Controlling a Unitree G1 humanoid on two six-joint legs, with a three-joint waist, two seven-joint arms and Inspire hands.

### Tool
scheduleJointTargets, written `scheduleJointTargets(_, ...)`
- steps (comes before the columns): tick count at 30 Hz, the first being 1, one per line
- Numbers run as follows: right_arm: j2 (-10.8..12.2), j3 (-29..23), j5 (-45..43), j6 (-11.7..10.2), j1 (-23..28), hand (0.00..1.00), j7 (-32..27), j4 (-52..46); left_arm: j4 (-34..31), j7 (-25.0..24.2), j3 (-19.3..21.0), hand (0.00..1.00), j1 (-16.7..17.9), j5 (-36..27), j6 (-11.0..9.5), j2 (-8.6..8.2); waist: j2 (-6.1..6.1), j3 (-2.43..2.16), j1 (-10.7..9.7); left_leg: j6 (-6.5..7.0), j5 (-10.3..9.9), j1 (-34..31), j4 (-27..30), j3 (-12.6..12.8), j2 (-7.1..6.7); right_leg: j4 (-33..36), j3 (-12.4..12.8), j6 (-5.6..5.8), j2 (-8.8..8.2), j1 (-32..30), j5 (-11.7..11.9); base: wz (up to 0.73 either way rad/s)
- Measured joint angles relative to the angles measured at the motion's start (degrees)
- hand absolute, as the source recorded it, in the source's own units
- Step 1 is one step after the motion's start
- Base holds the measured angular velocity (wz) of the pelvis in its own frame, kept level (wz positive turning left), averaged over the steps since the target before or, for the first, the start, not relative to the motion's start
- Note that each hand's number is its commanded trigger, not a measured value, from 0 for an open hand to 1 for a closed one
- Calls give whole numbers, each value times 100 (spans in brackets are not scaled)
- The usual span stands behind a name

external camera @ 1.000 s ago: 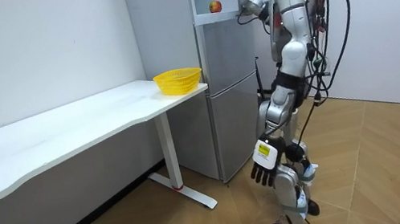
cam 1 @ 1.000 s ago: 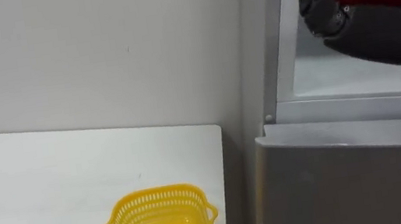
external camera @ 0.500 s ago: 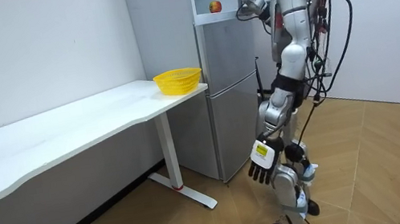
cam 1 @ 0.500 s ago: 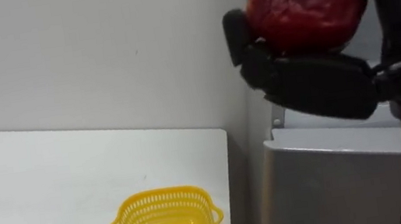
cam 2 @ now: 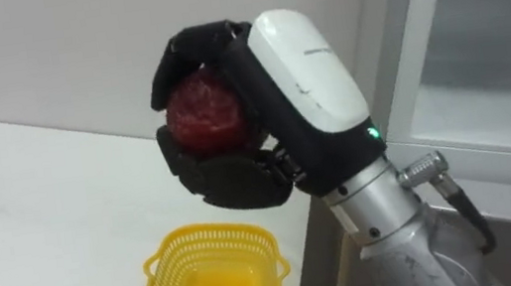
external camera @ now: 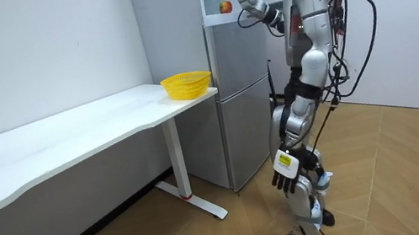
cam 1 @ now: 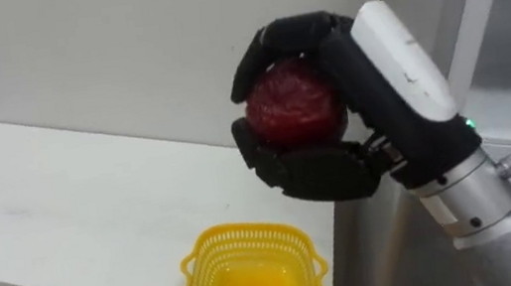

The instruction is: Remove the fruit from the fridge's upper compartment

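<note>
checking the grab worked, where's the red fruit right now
The red fruit is at centre of the eye views, gripped in the right hand, held up in front of the fridge, higher than the yellow basket at the white table's end.

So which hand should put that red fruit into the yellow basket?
Right, probably. Its right hand is curled round the fruit and raised, with the basket lower down on the table before it. The left hand hangs low beside its leg, away from both.
</note>
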Motion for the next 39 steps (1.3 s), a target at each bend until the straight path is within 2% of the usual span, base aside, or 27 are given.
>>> scheduleJointTargets(3,-4,214,-36,82,0,100,62,367,-13,-32,2,0,-26,-5,11,1,-48,0,99,1,0,-4,-20,-33,-11,-9,-61,7,0,15,-4,9)
scheduleJointTargets(4,-5,313,-77,193,0,100,119,495,-16,-82,1,0,-42,1,34,2,-79,-21,95,9,5,-13,-19,-67,-23,-6,-109,14,-2,16,-8,18)
scheduleJointTargets(7,-10,507,-295,300,0,100,155,919,-17,-137,-8,0,-69,-12,84,31,-155,-18,127,15,10,-44,8,-162,-36,10,-139,15,-16,15,-8,11)
scheduleJointTargets(10,-33,743,-522,425,-1,100,240,1301,-22,-150,-4,0,-113,-13,86,71,-232,-21,255,15,10,-101,16,-170,-35,9,-140,15,-12,-42,-8,1)
scheduleJointTargets(14,-30,1046,-635,435,0,100,253,1853,-42,-148,-5,0,-128,-6,86,122,-294,-13,383,14,10,-186,73,-230,-41,0,-190,15,-25,-65,-7,8)
scheduleJointTargets(20,-14,1071,-660,452,0,100,249,2350,-26,-143,-4,0,-149,-3,130,154,-303,-2,523,14,11,-207,81,-284,-48,1,-310,16,-35,-38,-7,8)
scheduleJointTargets(23,-12,1070,-669,551,0,100,245,2443,-33,-143,7,0,-155,-1,134,164,-334,15,539,14,10,-291,130,-300,-56,0,-322,16,-37,-82,-7,5)
scheduleJointTargets(24,-13,1070,-673,563,0,100,241,2443,-40,-143,7,0,-159,0,135,164,-344,26,539,14,10,-311,144,-307,-59,1,-324,16,-37,-95,-7,4)
scheduleJointTargets(25,-14,1070,-668,559,-1,100,227,2487,-42,-138,6,0,-165,-8,134,166,-372,61,543,14,10,-321,154,-317,-65,4,-342,16,-39,-97,-7,8)
scheduleJointTargets(26,-15,1070,-663,531,-1,100,186,2645,-42,-123,5,0,-182,-8,133,183,-390,77,539,14,10,-359,161,-357,-76,4,-407,16,-45,-104,-7,13)
scheduleJointTargets(27,-15,1070,-663,528,-1,100,185,2723,-41,-117,5,0,-196,2,133,195,-408,76,547,14,10,-388,166,-380,-81,6,-416,16,-47,-117,-7,13)
scheduleJointTargets(28,-18,1070,-662,559,-1,100,164,2906,-41,-118,6,0,-217,4,133,221,-450,55,563,14,10,-417,176,-400,-85,9,-417,16,-43,-155,-7,9)
scheduleJointTargets(29,-18,1070,-656,564,-1,100,163,3085,-40,-126,5,0,-231,-2,133,241,-469,58,582,15,9,-435,181,-431,-94,10,-424,17,-42,-156,-6,5)
scheduleJointTargets(34,-22,1070,-650,676,-1,100,163,3548,-41,-160,21,0,-207,-38,158,343,-520,43,687,18,10,-492,175,-437,-106,17,-458,20,-90,-202,-5,2)
scheduleJointTargets(38,-22,1070,-618,695,-1,100,163,3766,-47,-229,133,0,-196,-40,245,353,-539,31,731,19,10,-505,231,-441,-108,14,-471,20,-91,-199,-5,5)
scheduleJointTargets(39,-22,1070,-616,693,-1,84,162,3769,-48,-233,133,0,-189,-40,247,353,-541,29,734,19,10,-506,234,-441,-108,14,-475,20,-91,-199,-5,0)
